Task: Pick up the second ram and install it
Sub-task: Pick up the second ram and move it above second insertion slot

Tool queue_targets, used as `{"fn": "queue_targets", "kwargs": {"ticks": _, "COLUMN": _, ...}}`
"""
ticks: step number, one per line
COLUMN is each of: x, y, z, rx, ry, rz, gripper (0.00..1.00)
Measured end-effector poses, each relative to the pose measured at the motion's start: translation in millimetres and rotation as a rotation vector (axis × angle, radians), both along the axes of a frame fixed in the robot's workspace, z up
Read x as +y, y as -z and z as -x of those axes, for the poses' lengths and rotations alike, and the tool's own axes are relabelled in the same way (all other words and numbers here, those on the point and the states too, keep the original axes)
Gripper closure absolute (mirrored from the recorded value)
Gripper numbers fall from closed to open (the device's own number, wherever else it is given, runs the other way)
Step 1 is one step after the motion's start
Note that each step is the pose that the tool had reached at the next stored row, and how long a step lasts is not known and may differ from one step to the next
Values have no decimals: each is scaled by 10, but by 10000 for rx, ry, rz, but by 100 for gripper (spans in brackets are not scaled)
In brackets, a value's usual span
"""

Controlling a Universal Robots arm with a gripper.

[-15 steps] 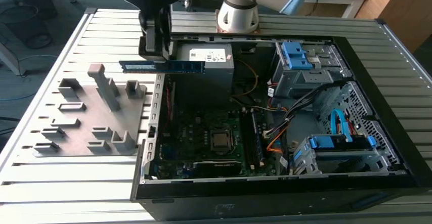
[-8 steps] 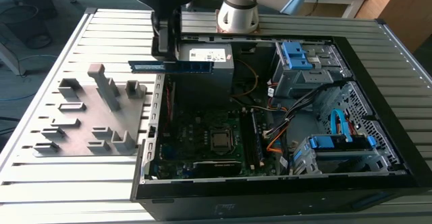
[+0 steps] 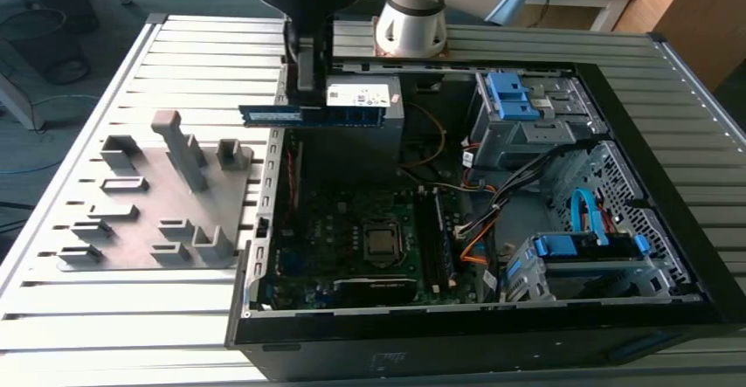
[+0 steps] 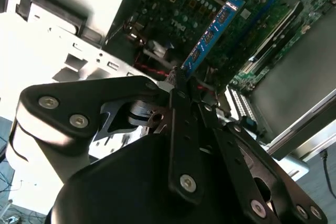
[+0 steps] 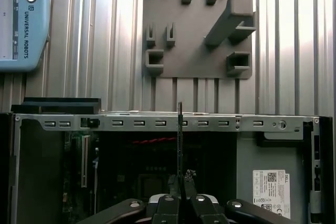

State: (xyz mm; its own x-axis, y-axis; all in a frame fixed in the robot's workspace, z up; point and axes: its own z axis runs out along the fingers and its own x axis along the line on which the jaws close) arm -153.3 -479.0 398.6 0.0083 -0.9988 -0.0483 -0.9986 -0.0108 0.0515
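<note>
Exterior view — your gripper (image 3: 307,99) is pinched tight on the second ram (image 3: 344,116), gripping its upper edge; board hangs level below, over the open computer case (image 3: 466,352).

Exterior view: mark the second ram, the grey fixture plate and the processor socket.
second ram (image 3: 344,117), exterior view, blue-labelled face.
grey fixture plate (image 3: 131,230), exterior view, flat base.
processor socket (image 3: 382,240), exterior view, centre.

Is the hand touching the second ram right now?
Touching. The second wrist view shows the hand clamped on the second ram, with the board sticking out beyond it.
</note>
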Motion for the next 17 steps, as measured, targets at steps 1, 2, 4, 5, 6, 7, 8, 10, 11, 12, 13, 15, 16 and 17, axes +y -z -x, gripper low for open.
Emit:
{"fn": "queue_targets", "kwargs": {"ticks": 1, "x": 0, "y": 1, "z": -23, "rx": 2, "ry": 1, "rz": -1, "gripper": 86}}
{"fn": "queue_targets", "kwargs": {"ticks": 2, "x": 0, "y": 2, "z": -45, "rx": 3, "ry": 0, "rz": 0, "gripper": 86}}
{"fn": "queue_targets", "kwargs": {"ticks": 4, "x": 0, "y": 2, "z": -85, "rx": 6, "ry": 0, "rz": 0, "gripper": 86}}
{"fn": "queue_targets", "kwargs": {"ticks": 5, "x": 0, "y": 3, "z": -105, "rx": 7, "ry": 0, "rz": 0, "gripper": 86}}
{"fn": "queue_targets", "kwargs": {"ticks": 6, "x": 0, "y": 4, "z": -124, "rx": 7, "ry": 1, "rz": -1, "gripper": 86}}
{"fn": "queue_targets", "kwargs": {"ticks": 7, "x": 0, "y": 4, "z": -146, "rx": 9, "ry": 1, "rz": -1, "gripper": 86}}
{"fn": "queue_targets", "kwargs": {"ticks": 8, "x": 0, "y": 4, "z": -167, "rx": 10, "ry": 0, "rz": 0, "gripper": 86}}
{"fn": "queue_targets", "kwargs": {"ticks": 10, "x": 0, "y": 5, "z": -211, "rx": 11, "ry": 0, "rz": -1, "gripper": 86}}
{"fn": "queue_targets", "kwargs": {"ticks": 11, "x": 0, "y": 6, "z": -234, "rx": 13, "ry": 0, "rz": 0, "gripper": 86}}
{"fn": "queue_targets", "kwargs": {"ticks": 12, "x": 0, "y": 6, "z": -258, "rx": 15, "ry": 1, "rz": 0, "gripper": 86}}
{"fn": "queue_targets", "kwargs": {"ticks": 13, "x": 0, "y": 7, "z": -286, "rx": 18, "ry": 0, "rz": 0, "gripper": 86}}
{"fn": "queue_targets", "kwargs": {"ticks": 15, "x": 0, "y": 10, "z": -344, "rx": 22, "ry": 0, "rz": -1, "gripper": 86}}
{"fn": "queue_targets", "kwargs": {"ticks": 16, "x": 0, "y": 12, "z": -375, "rx": 27, "ry": 0, "rz": -2, "gripper": 86}}
{"fn": "queue_targets", "kwargs": {"ticks": 17, "x": 0, "y": 20, "z": -410, "rx": 37, "ry": 0, "rz": -2, "gripper": 86}}
